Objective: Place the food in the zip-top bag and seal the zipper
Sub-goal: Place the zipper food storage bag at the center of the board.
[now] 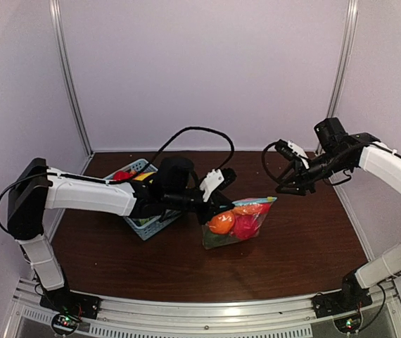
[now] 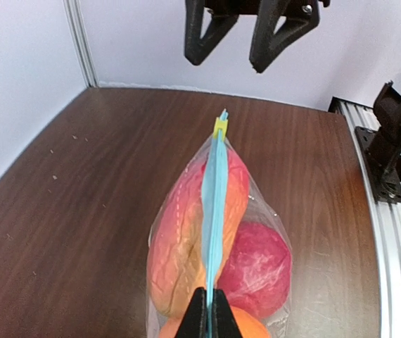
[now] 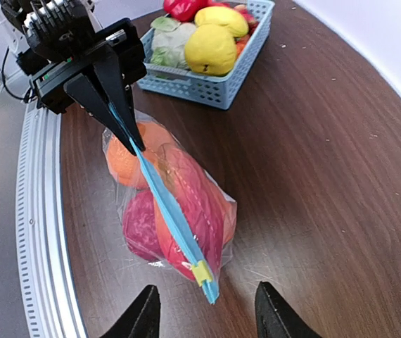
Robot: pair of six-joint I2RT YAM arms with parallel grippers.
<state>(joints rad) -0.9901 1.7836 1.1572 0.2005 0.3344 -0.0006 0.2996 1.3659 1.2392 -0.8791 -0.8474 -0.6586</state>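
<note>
The clear zip-top bag [image 1: 237,223] stands on the table and holds an orange fruit [image 1: 221,222], a red round one [image 1: 246,226] and a long red-orange one [image 2: 186,232]. Its light-blue zipper [image 2: 214,218] runs along the top, with a yellow slider [image 3: 201,270] at the far end. My left gripper [image 2: 209,313] is shut on the zipper's near end. My right gripper [image 3: 204,317] is open, just behind the slider end of the zipper and apart from it. It also shows in the top view [image 1: 288,184].
A light-blue lattice basket [image 3: 218,88] with yellow, green and red toy food stands at the left behind my left arm; it also shows in the top view [image 1: 141,227]. The table's metal front rail [image 3: 42,232] is some way in front of the bag.
</note>
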